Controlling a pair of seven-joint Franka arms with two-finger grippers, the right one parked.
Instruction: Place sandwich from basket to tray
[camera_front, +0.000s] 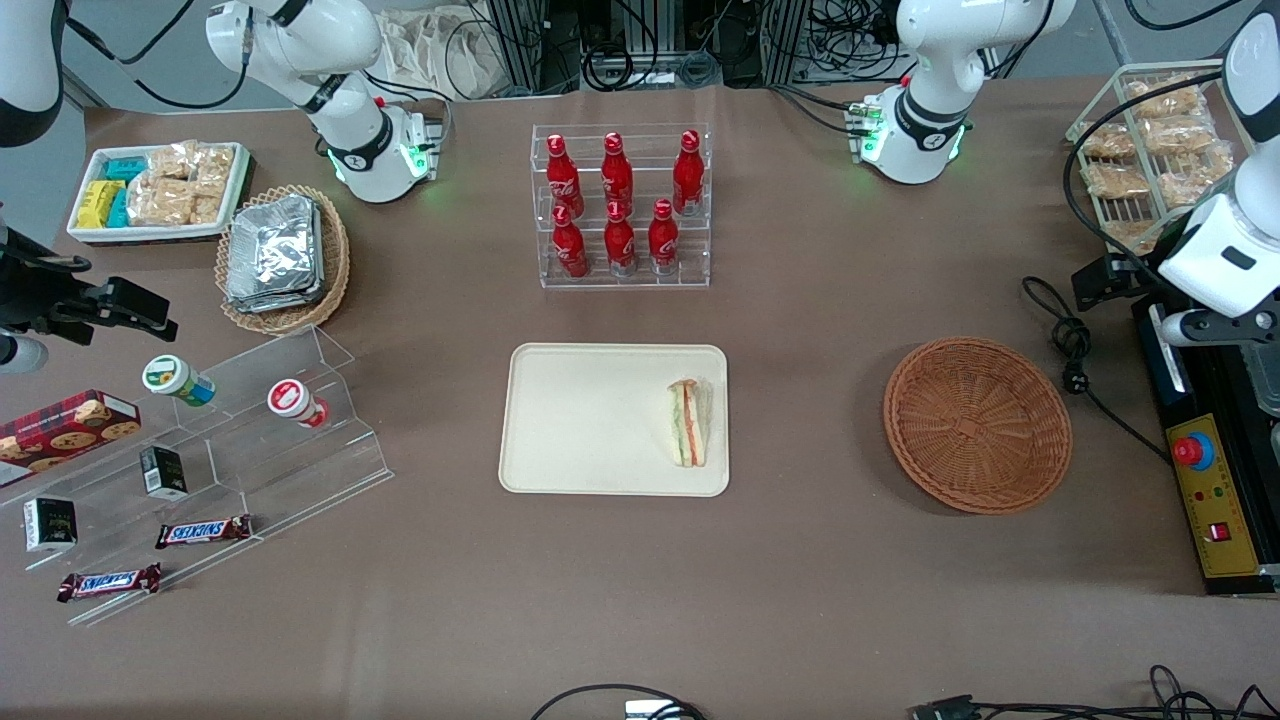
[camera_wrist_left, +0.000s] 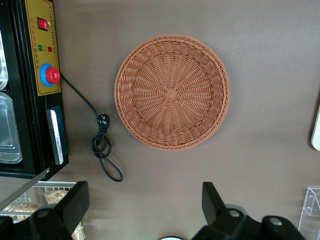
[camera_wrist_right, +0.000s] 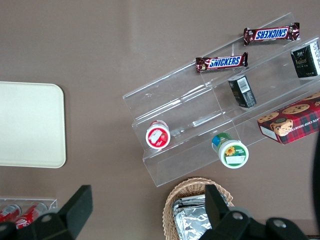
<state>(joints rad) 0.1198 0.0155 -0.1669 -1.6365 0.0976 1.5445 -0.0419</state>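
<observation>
The sandwich (camera_front: 689, 422) is lying on the cream tray (camera_front: 560, 420) at the centre of the front frame, against the rim nearest the round wicker basket (camera_front: 977, 424), which is sitting bare on the brown counter (camera_front: 800, 600) toward the working arm's end. The left arm's jaws (camera_wrist_left: 145, 207) are hanging released above the counter, holding nothing, with the basket in their wrist view.

- Robot lab, dressed as a shop: arm bases (camera_front: 905, 130) bolted on the table (camera_front: 800, 560).
- Cables (camera_front: 640, 50) along the edge, emergency-stop box (camera_front: 1205, 490).
- Cola bottles (camera_front: 620, 200) on display.
</observation>
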